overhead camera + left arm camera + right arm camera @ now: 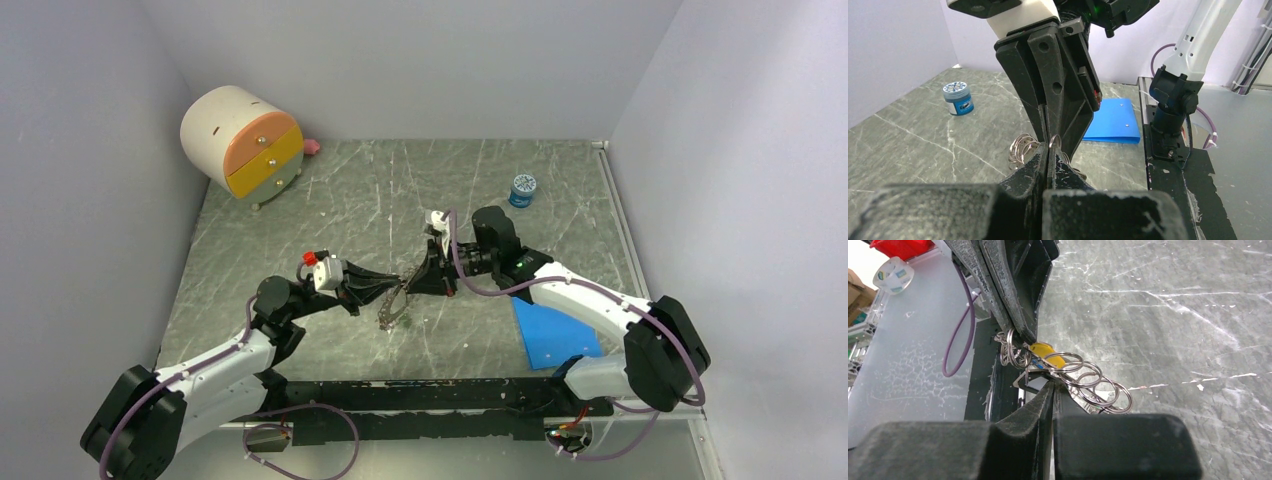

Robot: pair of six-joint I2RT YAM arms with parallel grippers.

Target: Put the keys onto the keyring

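mid-bench, left jaws and right jaws meet, both clenched on the keyring [1022, 149], yellow key [1048, 349] among its loops. blue jar [522, 190] near far right corner; blue folder [553, 335] by right arm.

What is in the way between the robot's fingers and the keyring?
Nothing I can see. The left fingers and the right fingers are both pinched shut on the keyring, tip to tip.

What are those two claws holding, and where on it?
Both the left gripper and right gripper pinch the keyring at its top edge, close together; the rest hangs free below.
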